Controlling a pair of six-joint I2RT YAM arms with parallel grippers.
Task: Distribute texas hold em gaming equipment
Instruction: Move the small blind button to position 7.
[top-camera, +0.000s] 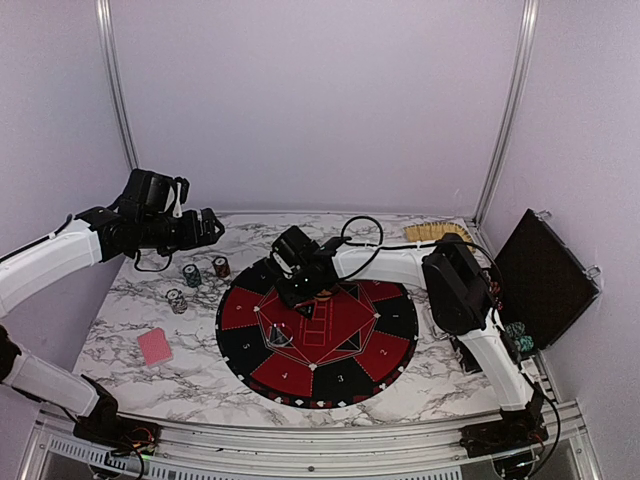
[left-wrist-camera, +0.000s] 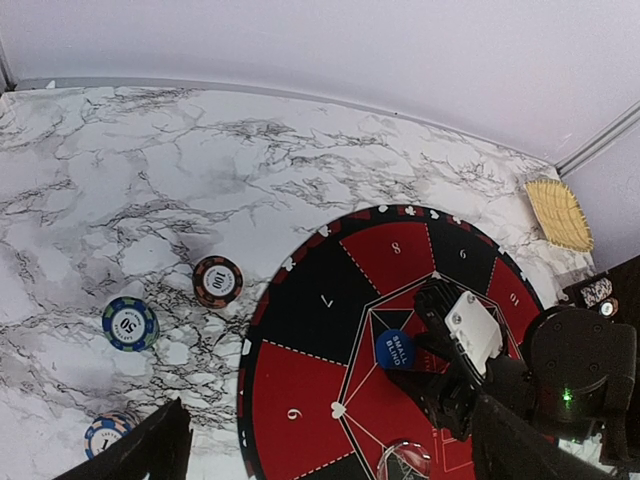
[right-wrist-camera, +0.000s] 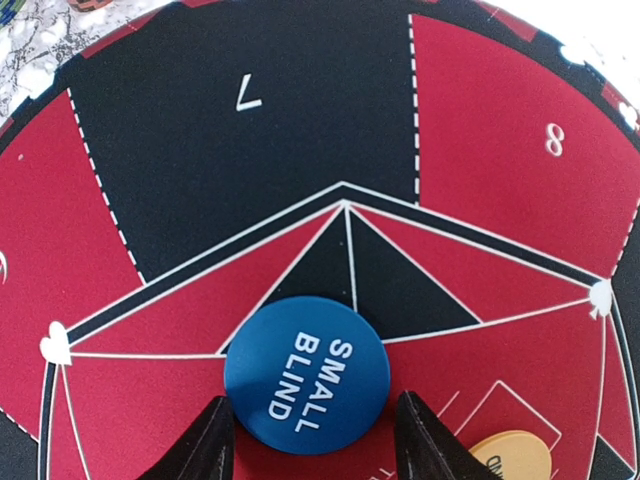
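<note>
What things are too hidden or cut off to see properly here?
- Right wrist view: the orange button is cut off by the bottom edge, so its words can't be read.
- Left wrist view: one striped chip is partly behind the left claw.
- Top view: the right claw covers the blue button.

The blue button (right-wrist-camera: 306, 375) reads "SMALL BLIND". The mat (right-wrist-camera: 160, 170) has sectors numbered 7 and 8. The reddish chip (left-wrist-camera: 217, 281) reads 100, the blue-green chip (left-wrist-camera: 130, 323) 50.

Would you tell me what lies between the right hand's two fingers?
The blue small-blind button lies flat on the mat between them, shown in the right wrist view.
</note>
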